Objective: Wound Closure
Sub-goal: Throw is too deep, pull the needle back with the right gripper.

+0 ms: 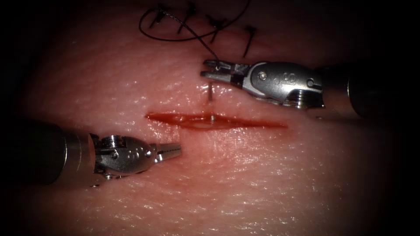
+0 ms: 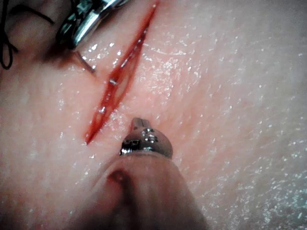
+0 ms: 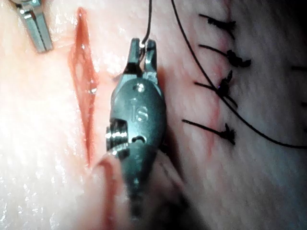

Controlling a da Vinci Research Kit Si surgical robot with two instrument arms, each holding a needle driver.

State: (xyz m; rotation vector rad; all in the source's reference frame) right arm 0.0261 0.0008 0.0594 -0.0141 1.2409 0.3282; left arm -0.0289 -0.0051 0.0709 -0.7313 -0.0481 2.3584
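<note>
**Mia:** What is the left tool (image 1: 173, 150) doing?

**Ben:** It sits near the tissue's (image 1: 262, 183) left edge, just below the cut (image 1: 245, 123). Its jaws are pressed together and hold nothing.

**Mia:** Where is the needle (image 1: 210, 93)?

**Ben:** It goes into the tissue just above the middle of the cut. Its tip peeks out inside the cut, in the red fluid (image 1: 175, 118).

**Mia:** Who holds it?

**Ben:** The right tool (image 1: 213, 70). Its jaws pinch the back end of the needle, where the thread (image 1: 192, 33) starts.

**Mia:** What could go wrong?

**Ben:** I think the needle could twist or slip, because it is held so far back. A hard push could rip the thin edge of the cut. The loose thread loops over the old stitches (image 1: 215, 24) near the top edge, so it could catch there.
</note>
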